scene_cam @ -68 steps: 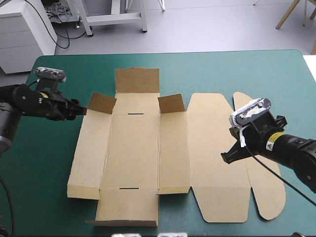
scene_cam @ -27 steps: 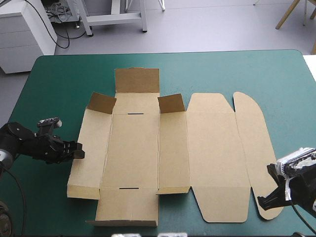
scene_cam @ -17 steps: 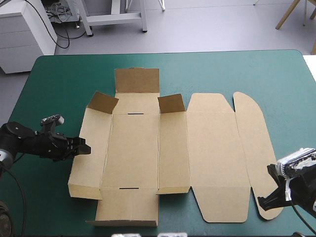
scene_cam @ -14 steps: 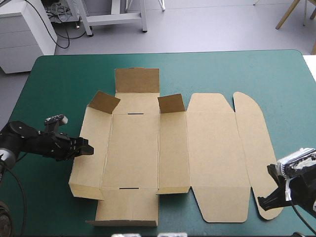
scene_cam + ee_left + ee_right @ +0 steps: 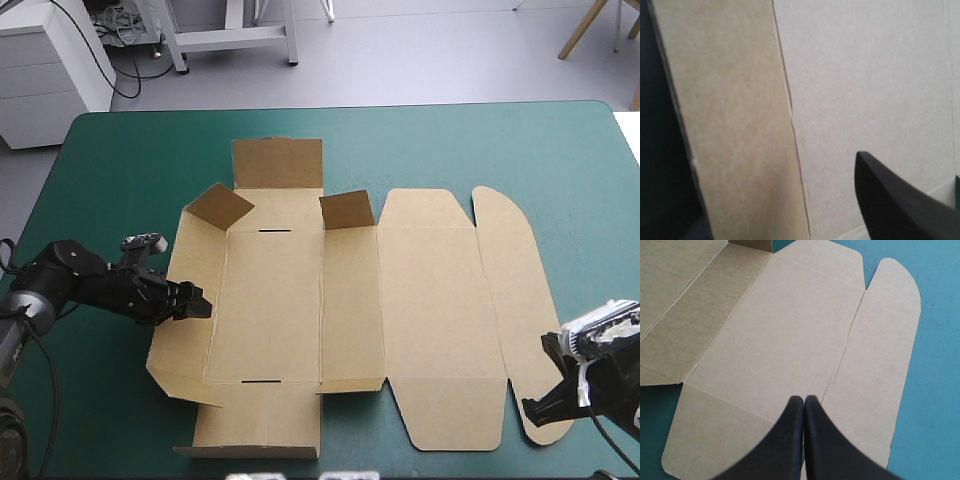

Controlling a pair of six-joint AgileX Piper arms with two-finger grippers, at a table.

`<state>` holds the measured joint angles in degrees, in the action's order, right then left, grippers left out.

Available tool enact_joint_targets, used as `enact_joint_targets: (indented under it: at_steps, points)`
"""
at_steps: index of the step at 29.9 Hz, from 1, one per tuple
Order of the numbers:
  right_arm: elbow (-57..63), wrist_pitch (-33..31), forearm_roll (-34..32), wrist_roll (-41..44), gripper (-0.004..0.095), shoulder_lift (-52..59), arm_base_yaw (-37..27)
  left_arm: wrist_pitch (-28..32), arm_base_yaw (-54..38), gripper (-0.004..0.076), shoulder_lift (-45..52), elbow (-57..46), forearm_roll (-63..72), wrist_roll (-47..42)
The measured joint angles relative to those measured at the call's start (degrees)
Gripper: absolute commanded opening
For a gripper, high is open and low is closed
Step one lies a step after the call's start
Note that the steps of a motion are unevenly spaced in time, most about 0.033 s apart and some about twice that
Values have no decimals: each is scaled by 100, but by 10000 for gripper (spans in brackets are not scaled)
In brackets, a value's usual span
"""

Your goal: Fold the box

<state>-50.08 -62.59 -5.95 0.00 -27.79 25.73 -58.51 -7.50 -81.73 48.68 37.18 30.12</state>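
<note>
The brown box (image 5: 290, 300) lies as a cut sheet on the teal-green cover. Its two far tabs (image 5: 220, 205) stand up. My left gripper (image 5: 195, 306) is at the left wall panel (image 5: 185, 265), whose outer edge is tilted up off the table. In the left wrist view one black finger (image 5: 900, 200) rests over the base panel (image 5: 870, 75) beside the raised wall (image 5: 730, 125); the other finger is hidden. My right gripper (image 5: 535, 408) is shut over the near end of the rounded flap (image 5: 520, 290), holding nothing; its fingers (image 5: 804, 399) meet above the lid panel (image 5: 785, 340).
A strip of teal-green cover (image 5: 450, 140) runs between the box and the table's far edge. The right gripper sits close to the table's near right corner. The near flap (image 5: 258, 420) reaches almost to the near edge.
The left gripper came down and toward the near side onto the box's left wall, whose outer edge and far tab have risen. The right gripper first withdrew to the near right corner, then stayed still.
</note>
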Motion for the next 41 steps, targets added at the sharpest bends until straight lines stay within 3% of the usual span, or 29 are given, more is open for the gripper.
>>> enact_joint_targets:
  at_steps: [3, 7, 8, 23, 33, 41]
  points:
    - [0, 0, 0, 0, -19, 0, 0, 5, 0, 296, -166, 0, 0, 0]
    - [0, 0, 0, 0, -19, 0, 0, 5, 0, 20, -491, 25, 0, 0]
    - [0, 0, 0, 0, -19, 0, 0, 11, 0, -6, -573, 56, 0, 0]
    - [0, -21, -49, 0, -19, 0, 0, -656, 155, -10, -778, 1164, -238, 111]
    - [0, -22, -66, 0, -19, 0, 0, -450, 1731, -10, -930, 3118, -2942, -96]
    - [0, -22, -66, 0, -19, 0, 0, -407, 2887, -10, -1649, 4472, -4911, -32]
